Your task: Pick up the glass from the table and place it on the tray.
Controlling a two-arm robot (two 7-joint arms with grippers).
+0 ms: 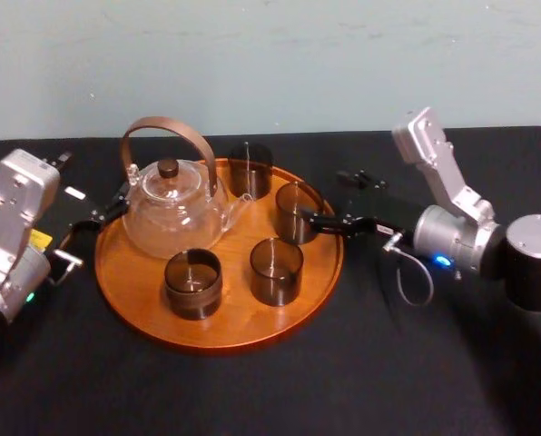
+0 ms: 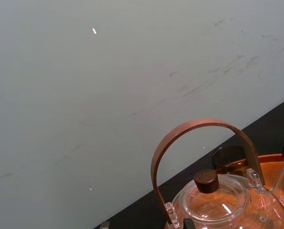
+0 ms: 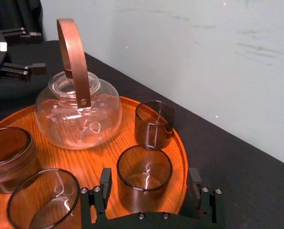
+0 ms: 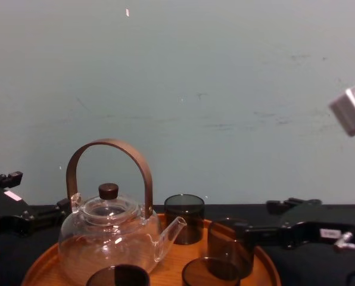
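The round orange-brown tray lies on the black table. A clear glass teapot and several dark smoked glasses stand on it. The glass nearest the tray's right rim stands upright on the wood. My right gripper is open at that rim. In the right wrist view this glass sits just ahead of the two spread fingers, with gaps on both sides. My left gripper hangs open beside the tray's left edge, near the teapot.
The teapot's tall brown handle rises over the tray's left half. Other glasses stand at the back, front middle and front left. Bare black table extends in front and to the right. A pale wall closes the back.
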